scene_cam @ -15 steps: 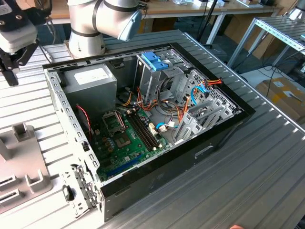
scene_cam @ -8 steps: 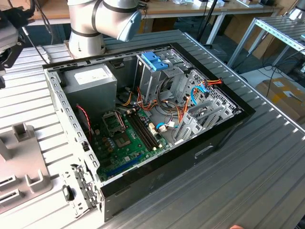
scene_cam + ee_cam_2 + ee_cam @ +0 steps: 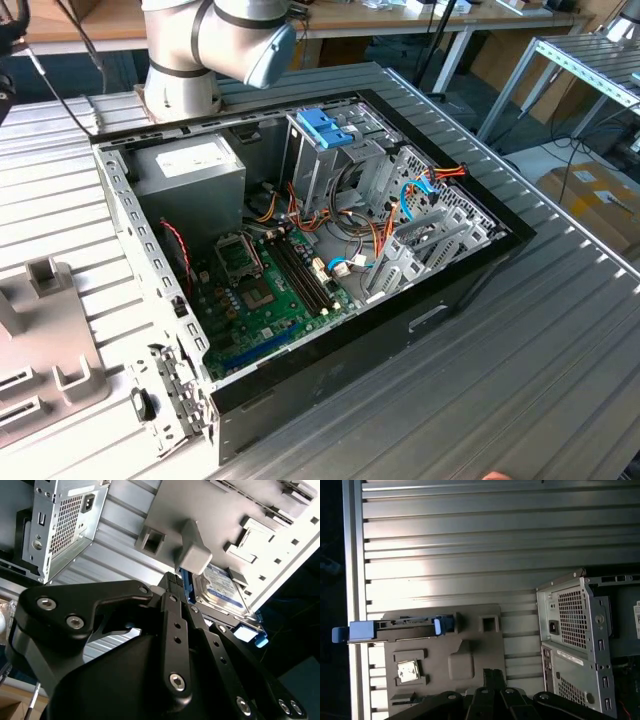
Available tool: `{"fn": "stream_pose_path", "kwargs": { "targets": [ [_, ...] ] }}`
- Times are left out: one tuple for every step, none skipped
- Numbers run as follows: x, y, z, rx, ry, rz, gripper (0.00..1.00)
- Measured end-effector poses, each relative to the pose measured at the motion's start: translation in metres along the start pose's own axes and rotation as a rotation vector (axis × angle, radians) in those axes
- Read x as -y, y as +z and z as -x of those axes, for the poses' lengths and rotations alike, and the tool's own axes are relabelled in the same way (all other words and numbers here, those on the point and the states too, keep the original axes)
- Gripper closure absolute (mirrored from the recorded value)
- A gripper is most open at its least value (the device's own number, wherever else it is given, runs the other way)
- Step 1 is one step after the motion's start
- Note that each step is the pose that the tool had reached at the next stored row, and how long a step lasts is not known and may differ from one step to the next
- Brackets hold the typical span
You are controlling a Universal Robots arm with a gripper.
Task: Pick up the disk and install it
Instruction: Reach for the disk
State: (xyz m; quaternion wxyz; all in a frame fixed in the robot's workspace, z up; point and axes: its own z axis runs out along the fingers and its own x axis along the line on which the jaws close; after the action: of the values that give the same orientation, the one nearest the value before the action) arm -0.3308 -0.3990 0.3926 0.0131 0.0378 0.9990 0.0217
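Observation:
The disk (image 3: 400,626) stands on its edge in a slot of a grey fixture plate (image 3: 470,655), its light-blue frame showing at both ends. In the second wrist view the disk (image 3: 220,590) shows its white and blue label. My gripper (image 3: 493,674) hovers over the plate, a short way off the disk and not touching it. Its black fingers (image 3: 172,587) are shut together with nothing between them. The open computer case (image 3: 330,250) lies on the ribbed metal table, with a metal cage with a blue top (image 3: 325,128) inside.
The case's rear panel (image 3: 575,640) with the power supply is close beside the fixture plate. Inside the case are the motherboard (image 3: 265,290), orange and blue cables (image 3: 420,190) and a grey power supply box (image 3: 190,165). The arm's base (image 3: 180,60) stands behind the case.

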Motion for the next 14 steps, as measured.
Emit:
{"fn": "stream_pose_path", "kwargs": {
  "targets": [
    [0.0001,-0.0001,-0.002,-0.0001,0.0,-0.0001,0.89],
    [0.0003,-0.0001,-0.0038,0.0,0.0,0.0,0.89],
    [0.0005,-0.0001,-0.0067,0.0,0.0,0.0,0.89],
    [0.0006,-0.0002,-0.0084,0.0,0.0,0.0,0.89],
    [0.0007,-0.0003,-0.0099,-0.0001,0.0,-0.0001,0.89],
    [0.0009,-0.0003,-0.0121,0.0,0.0,0.0,0.89],
    [0.0009,-0.0003,-0.0121,-0.0001,0.0,-0.0001,0.89],
    [0.0009,-0.0002,-0.0122,0.0,0.0,0.0,0.89],
    [0.0009,-0.0002,-0.0123,0.0,0.0,0.0,0.89],
    [0.0009,-0.0003,-0.0124,-0.0001,0.0,0.0,0.89],
    [0.0009,-0.0003,-0.0124,-0.0001,0.0,0.0,0.89],
    [0.0009,-0.0003,-0.0124,-0.0001,0.0,0.0,0.89],
    [0.0009,-0.0003,-0.0124,0.0,0.0,0.0,0.89],
    [0.0007,-0.0001,-0.0125,0.0001,0.0,0.0001,0.89]
  ]
}}
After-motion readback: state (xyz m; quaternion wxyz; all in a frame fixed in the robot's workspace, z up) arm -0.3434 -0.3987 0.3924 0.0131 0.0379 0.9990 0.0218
